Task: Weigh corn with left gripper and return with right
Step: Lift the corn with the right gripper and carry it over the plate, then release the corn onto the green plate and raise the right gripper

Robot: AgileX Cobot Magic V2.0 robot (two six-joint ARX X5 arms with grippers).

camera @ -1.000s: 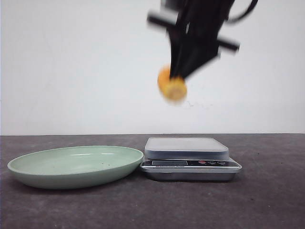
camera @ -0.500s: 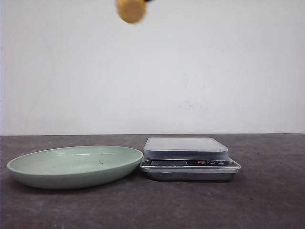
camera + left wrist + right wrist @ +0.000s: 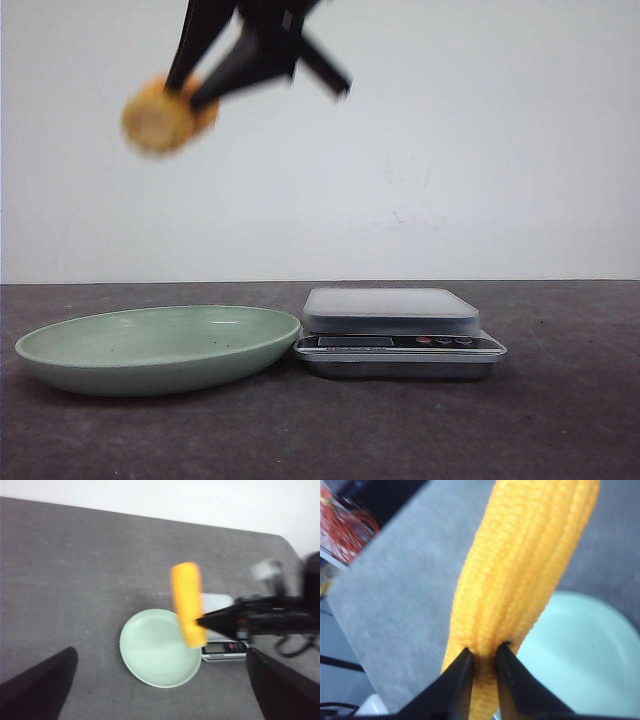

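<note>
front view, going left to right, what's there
pale green shallow plate → yellow-orange corn cob held aloft above it by the right end effector → silver digital kitchen scale

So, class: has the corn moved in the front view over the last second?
Yes. The corn, held in the right gripper, has gone left, from above the scale to above the green plate.
</note>
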